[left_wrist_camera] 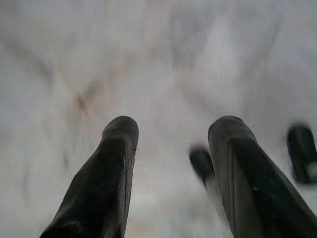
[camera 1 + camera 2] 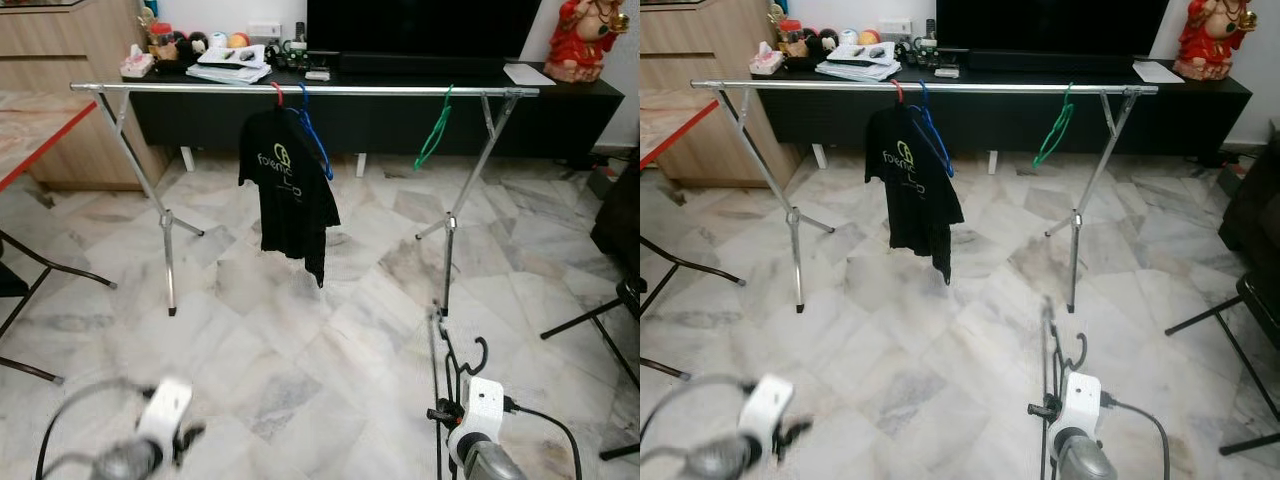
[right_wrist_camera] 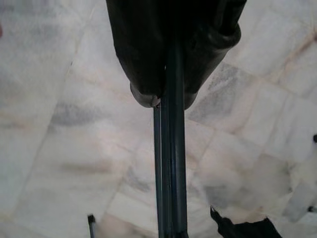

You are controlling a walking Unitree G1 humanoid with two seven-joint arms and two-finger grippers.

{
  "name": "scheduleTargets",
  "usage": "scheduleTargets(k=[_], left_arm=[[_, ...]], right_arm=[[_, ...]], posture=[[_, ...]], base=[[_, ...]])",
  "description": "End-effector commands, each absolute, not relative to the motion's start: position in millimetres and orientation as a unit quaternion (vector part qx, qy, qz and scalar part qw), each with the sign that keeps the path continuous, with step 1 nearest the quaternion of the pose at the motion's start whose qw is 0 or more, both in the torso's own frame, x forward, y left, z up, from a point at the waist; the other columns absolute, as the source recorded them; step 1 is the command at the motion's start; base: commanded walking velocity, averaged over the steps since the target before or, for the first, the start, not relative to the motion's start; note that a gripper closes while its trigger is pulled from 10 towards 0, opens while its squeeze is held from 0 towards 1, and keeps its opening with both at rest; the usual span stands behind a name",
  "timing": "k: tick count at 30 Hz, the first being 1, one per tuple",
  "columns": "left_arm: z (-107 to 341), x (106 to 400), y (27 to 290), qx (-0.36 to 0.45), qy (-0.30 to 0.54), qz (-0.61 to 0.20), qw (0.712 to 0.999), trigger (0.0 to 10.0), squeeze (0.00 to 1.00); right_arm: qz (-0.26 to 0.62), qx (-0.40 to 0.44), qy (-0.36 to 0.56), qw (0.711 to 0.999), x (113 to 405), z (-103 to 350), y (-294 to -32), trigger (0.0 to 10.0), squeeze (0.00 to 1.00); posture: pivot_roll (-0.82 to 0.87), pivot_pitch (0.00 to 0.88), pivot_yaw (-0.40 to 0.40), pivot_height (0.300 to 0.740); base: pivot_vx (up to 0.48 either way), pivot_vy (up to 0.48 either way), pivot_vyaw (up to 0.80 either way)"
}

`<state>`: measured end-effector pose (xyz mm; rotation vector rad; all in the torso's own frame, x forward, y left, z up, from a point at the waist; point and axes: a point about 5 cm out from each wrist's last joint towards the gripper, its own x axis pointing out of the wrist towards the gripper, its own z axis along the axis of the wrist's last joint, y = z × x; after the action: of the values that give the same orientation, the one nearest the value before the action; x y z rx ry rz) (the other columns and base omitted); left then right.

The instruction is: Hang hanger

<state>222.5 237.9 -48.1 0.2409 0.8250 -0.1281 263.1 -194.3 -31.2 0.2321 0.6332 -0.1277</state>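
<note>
Holding a black hanger (image 2: 450,385) upright, we pinch it in the right gripper (image 3: 159,101), hook uppermost. The rail (image 2: 300,89) lies ahead and above, running crosswise. Our left gripper (image 1: 171,131) hangs low, jaws spread, empty.

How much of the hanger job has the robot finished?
Done already: the rail carries a red hanger with a black T-shirt, a blue hanger and a green hanger. In hand: the right pincer is shut on a black hanger, low above the floor. Left: carry it to the rail and hook it on. The left pincer is open.
</note>
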Motion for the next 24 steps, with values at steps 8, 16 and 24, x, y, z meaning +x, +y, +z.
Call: scheduleTargets(k=[8, 16, 24], left_arm=[[-76.4, 182.4, 227.2, 0.046, 0.468, -0.009, 0.882, 10.0, 0.0], [-96.1, 137.9, 222.6, 0.044, 0.513, 0.004, 0.857, 10.0, 0.0], [-100.8, 109.2, 238.5, 0.051, 0.534, 0.014, 0.844, 10.0, 0.0]], right_arm=[[-0.064, 0.126, 0.357, 0.924, 236.9, -53.2, -177.3, 10.0, 0.0], [-0.018, 0.048, 0.392, 0.919, 219.5, -64.5, -175.4, 10.0, 0.0], [-0.028, 0.066, 0.402, 0.913, 208.8, -70.5, -176.6, 10.0, 0.0]], posture=[[-0.09, 0.09, 0.005, 0.74], [-0.09, 0.062, 0.016, 0.74], [-0.1, 0.003, 0.03, 0.74]], base=[[0.0, 0.0, 0.0], [0.169, 0.0, 0.16], [0.384, 0.0, 0.33]])
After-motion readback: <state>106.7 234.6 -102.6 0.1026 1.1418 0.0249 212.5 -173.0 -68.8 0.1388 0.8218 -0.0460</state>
